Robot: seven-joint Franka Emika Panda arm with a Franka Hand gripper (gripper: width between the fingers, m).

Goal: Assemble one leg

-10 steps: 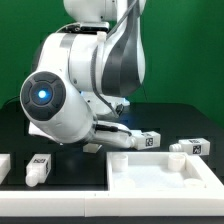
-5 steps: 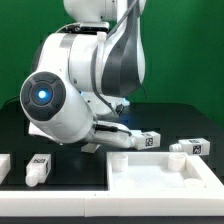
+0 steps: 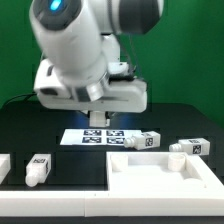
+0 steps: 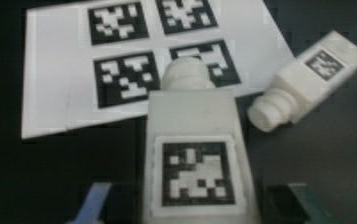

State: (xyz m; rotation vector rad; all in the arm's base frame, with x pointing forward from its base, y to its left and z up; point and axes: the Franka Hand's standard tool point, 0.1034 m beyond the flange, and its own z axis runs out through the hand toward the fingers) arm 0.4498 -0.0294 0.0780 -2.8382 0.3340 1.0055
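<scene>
Several white legs with tag markers lie on the black table. One leg [image 3: 141, 140] lies just to the exterior view's right of the marker board [image 3: 96, 136], and another [image 3: 190, 147] lies further right. A third [image 3: 38, 168] lies at the front left. My gripper [image 3: 98, 118] hangs partly closed above the marker board, holding a leg. In the wrist view this leg [image 4: 196, 140] is held between my gripper's [image 4: 200, 205] fingers [image 4: 100, 200]. Its peg points toward the marker board [image 4: 59, 75]. A second leg [image 4: 303, 82] lies beside it.
The large flat white panel with raised rims [image 3: 160, 178] lies at the front right. Another white part [image 3: 3, 165] shows at the exterior view's left edge. A green backdrop stands behind the table.
The arm has swung up from its low pose over the table. It now stands upright with the gripper slanted above the marker board, which is uncovered. The legs on the table have not moved.
</scene>
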